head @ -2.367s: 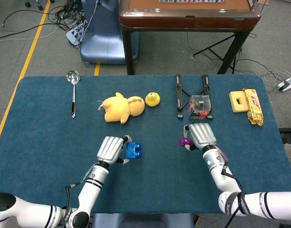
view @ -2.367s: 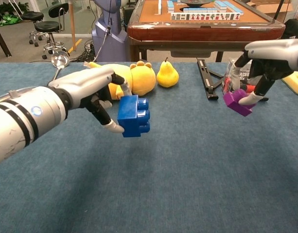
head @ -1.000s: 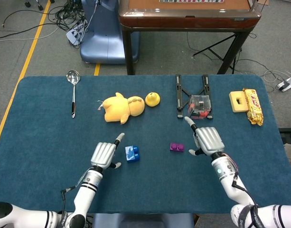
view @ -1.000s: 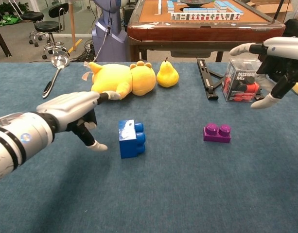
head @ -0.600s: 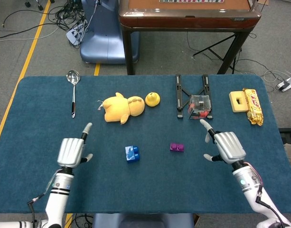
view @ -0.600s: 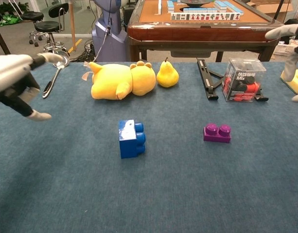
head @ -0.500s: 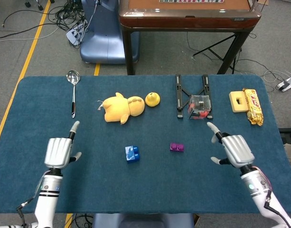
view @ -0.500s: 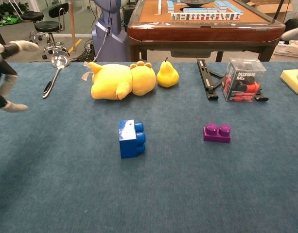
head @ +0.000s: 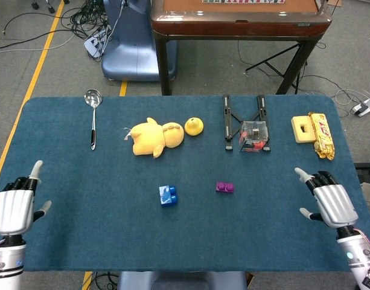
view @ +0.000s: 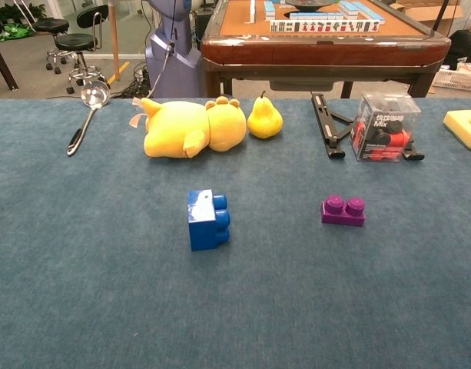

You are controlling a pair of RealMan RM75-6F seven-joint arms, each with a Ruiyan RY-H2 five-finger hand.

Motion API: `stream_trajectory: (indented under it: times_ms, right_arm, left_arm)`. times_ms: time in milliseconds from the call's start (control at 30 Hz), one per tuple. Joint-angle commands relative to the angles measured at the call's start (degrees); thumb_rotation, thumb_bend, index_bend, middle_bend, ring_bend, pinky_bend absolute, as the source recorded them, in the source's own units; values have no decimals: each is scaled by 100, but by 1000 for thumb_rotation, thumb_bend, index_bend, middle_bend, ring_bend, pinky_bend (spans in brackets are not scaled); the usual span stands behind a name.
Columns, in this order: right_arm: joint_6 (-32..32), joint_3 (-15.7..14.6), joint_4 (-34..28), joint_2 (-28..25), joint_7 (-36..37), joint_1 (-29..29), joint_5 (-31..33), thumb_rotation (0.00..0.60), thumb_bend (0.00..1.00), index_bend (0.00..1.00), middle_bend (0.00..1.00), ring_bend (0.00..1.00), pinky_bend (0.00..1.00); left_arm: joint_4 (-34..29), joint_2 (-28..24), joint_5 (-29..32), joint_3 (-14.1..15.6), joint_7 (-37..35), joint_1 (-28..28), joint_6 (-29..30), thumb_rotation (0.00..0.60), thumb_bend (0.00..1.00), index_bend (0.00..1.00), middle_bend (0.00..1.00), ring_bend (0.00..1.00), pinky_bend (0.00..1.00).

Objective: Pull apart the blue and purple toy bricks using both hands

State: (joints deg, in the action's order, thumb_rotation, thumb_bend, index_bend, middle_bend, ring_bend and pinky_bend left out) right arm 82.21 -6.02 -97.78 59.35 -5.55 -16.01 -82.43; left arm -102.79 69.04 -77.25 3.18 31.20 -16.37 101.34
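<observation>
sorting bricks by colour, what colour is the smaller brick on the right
Purple. The smaller brick shows best in the chest view.

The table (head: 64, 175) has wide bare room along its near edge, while a yellow plush toy (head: 153, 136), a pear (head: 194, 126), a black stand (head: 245, 121) and a clear box (head: 255, 136) block the far middle.

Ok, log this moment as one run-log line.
bricks: separated | blue brick: on table, free | purple brick: on table, free | left hand: empty, fingers apart | right hand: empty, fingers apart
</observation>
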Motion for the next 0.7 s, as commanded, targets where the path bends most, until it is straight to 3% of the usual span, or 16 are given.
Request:
stream_trajectory:
  times_ms: [33, 367, 700]
  right_arm:
    - [321, 20, 215, 101, 194, 291, -152, 600, 0, 141, 304, 230, 170]
    - [1020, 97, 430, 42, 563, 917, -433, 600, 0, 143, 304, 230, 174]
    - [909, 249, 421, -26, 705, 1070, -421, 600, 0, 143, 304, 230, 183]
  left_arm:
    - [19, -238, -141, 151, -246, 284, 85, 600, 110, 78, 403, 356, 472]
    - [295, -199, -176, 148, -517, 632, -274, 600, 109, 80, 391, 350, 470]
    - [563, -61, -222, -47, -790, 812, -476, 600, 109, 95, 391, 349, 470]
